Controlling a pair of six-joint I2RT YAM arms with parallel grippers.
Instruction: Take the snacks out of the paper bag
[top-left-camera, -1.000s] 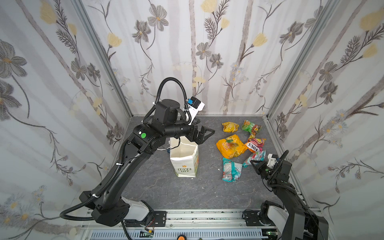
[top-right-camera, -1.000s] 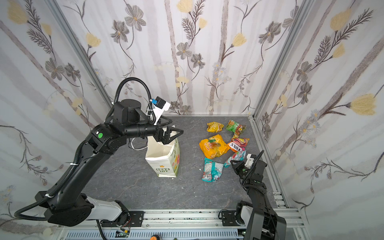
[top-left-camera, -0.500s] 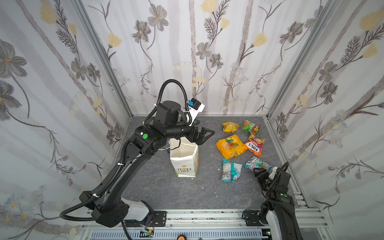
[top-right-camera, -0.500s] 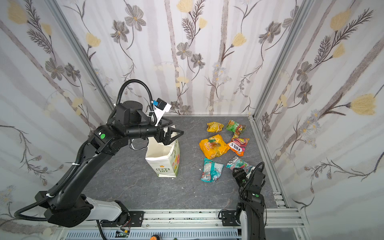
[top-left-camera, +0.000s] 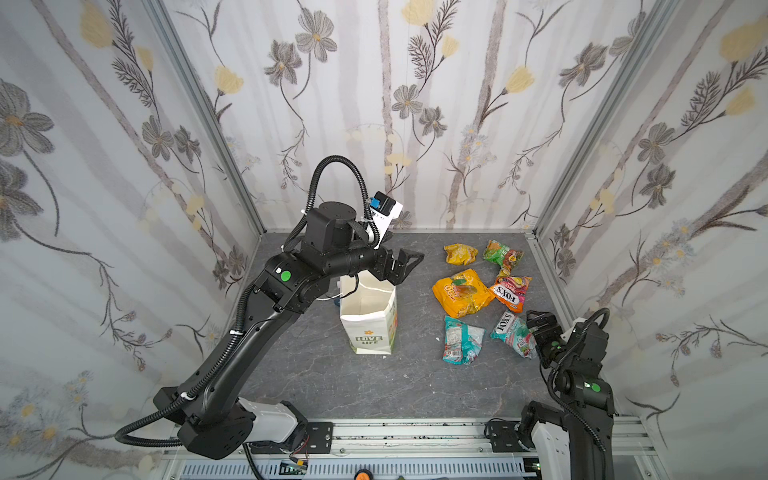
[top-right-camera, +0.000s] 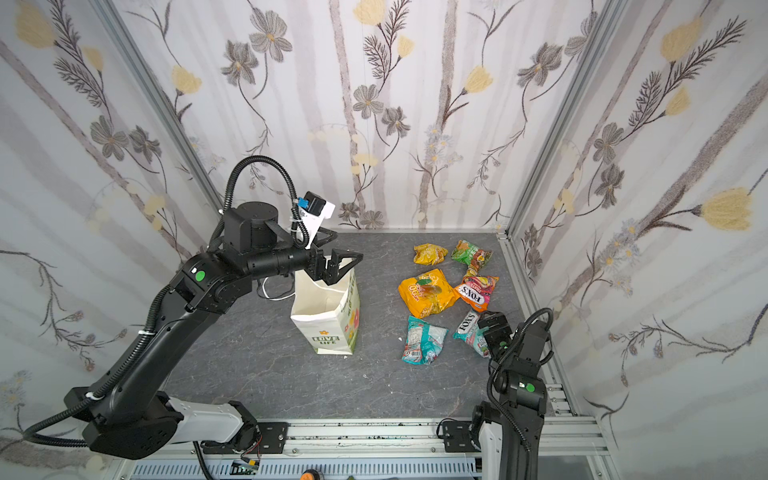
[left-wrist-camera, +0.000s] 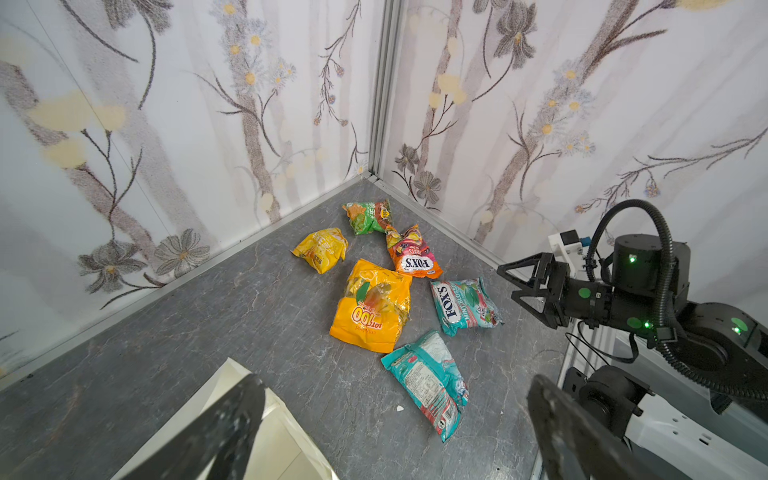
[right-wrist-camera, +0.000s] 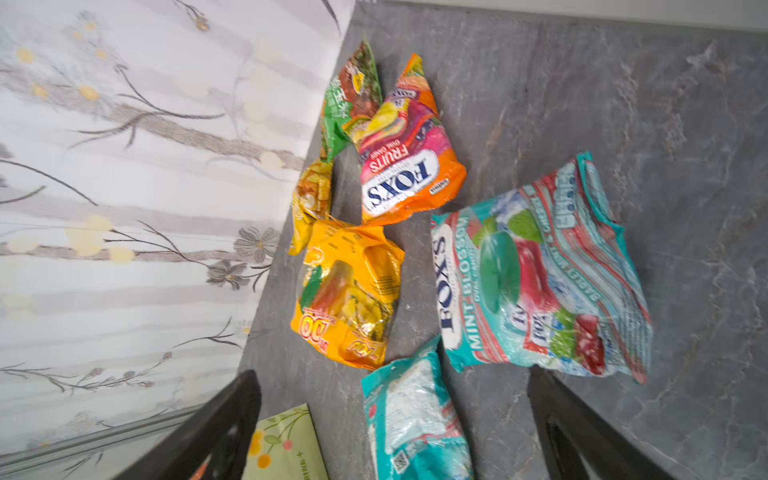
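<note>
The white paper bag (top-left-camera: 368, 320) with LOVE LIFE lettering stands upright and open near the table's middle. My left gripper (top-left-camera: 405, 266) hovers open just above its far rim, holding nothing. Several snacks lie to the right of the bag. At the back are a yellow packet (top-left-camera: 460, 254) and a green one (top-left-camera: 502, 252). In front of them are a large orange-yellow one (top-left-camera: 461, 293) and a red-orange FOX'S one (top-left-camera: 510, 291). Nearest are a teal one (top-left-camera: 461, 340) and a teal-white FOX'S packet (top-left-camera: 512, 332). My right gripper (top-left-camera: 540, 328) is open right beside that last packet, gripping nothing.
Flowered walls close in the grey table on three sides, and the right wall's metal edge (top-left-camera: 552, 282) runs close by the right arm. The bag's white cord handle (top-right-camera: 274, 295) trails on the table to its left. A metal rail (top-left-camera: 415, 432) crosses the front.
My right gripper has opened and let go of the teal-white FOX'S packet, which now lies on the table. The right arm moved a little to the right. The left arm barely moved.
</note>
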